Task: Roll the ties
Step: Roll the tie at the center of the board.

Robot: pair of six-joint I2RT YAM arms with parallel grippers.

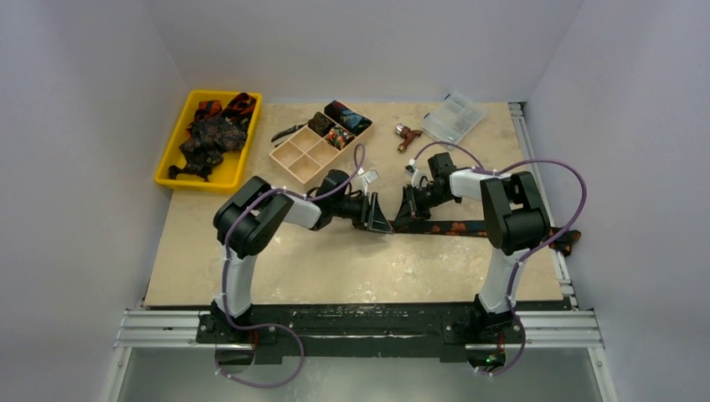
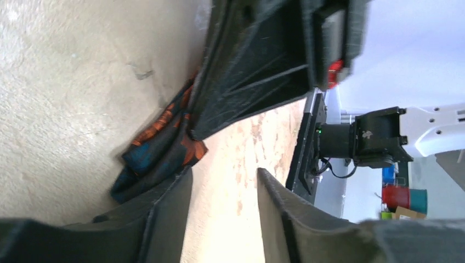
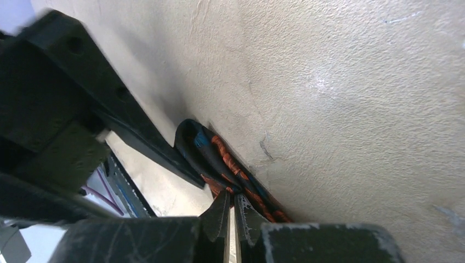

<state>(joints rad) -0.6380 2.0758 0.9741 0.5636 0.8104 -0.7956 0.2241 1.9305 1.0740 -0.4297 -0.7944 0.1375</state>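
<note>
- Crucially, the tie lies flat on the bench. Its long axis runs parallel to the near edge, from about the middle of the bench out to the right edge, and its far end reaches past that edge.
- Both claws meet at the tie's inner end, near the middle of the bench. The rest of the strip stretches away rightward beneath the right arm.
- The right claw is about as near as the left one. Its fingers are pressed together, tips down at the folded end; whether any fabric is caught between them I cannot tell.
- The left claw faces it from the left, spread, with bare bench showing in the gap. The folded end lies just beside 1 finger, not between the 2.
- Judging from this, a roll would have to travel rightward along the strip, so the end at the right claw's tips looks like the starting point.
- The fabric is dark, nearly black, with orange blotches and some blue at the fold. It looks thin and limp, doubled into a loose loop rather than a tight coil.
- More ties are heaped in a yellow tray at the far left corner, beside a wooden divided box.
</note>
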